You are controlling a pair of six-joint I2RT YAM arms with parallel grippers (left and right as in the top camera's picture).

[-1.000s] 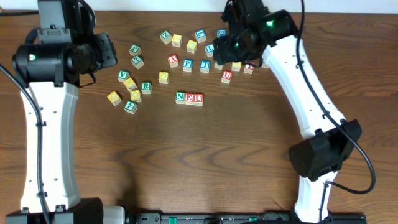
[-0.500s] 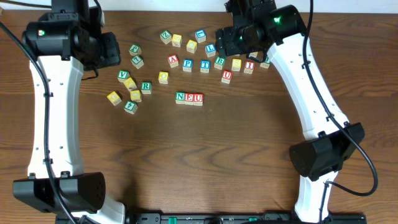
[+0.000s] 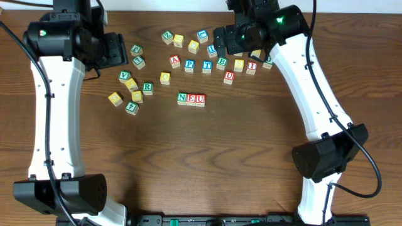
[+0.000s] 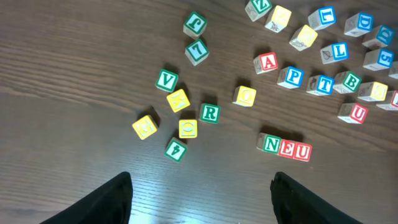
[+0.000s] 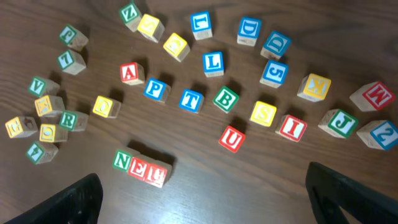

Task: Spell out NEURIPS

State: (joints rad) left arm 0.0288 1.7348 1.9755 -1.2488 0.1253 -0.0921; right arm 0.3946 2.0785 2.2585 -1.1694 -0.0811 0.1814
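Wooden letter blocks lie scattered over a dark brown, wood-grained table [image 3: 251, 157] — thirty-one as counted in the right wrist view, three of them joined. Those three make the NEU row [image 5: 140, 167]: a green N, a red E and a red U, touching side to side with their letters facing up. The row lies ahead of the right gripper [image 5: 205, 199], nearer the finger at the left of its view. It also lies ahead of the left gripper [image 4: 202, 199], towards the finger at the right of that view. One green R block [image 4: 209, 113] sits ahead of the left gripper, in a loose cluster of eight towards its other finger. One red I block [image 5: 291, 127], one yellow S block [image 5: 263, 113] just beside it and one blue P block [image 5: 155, 89] lie farther ahead of the right gripper, apart from the row. Both grippers — two in all — are spread wide, fingers far apart, holding nothing. Past the table's far edge runs a pale strip [image 3: 364, 3].
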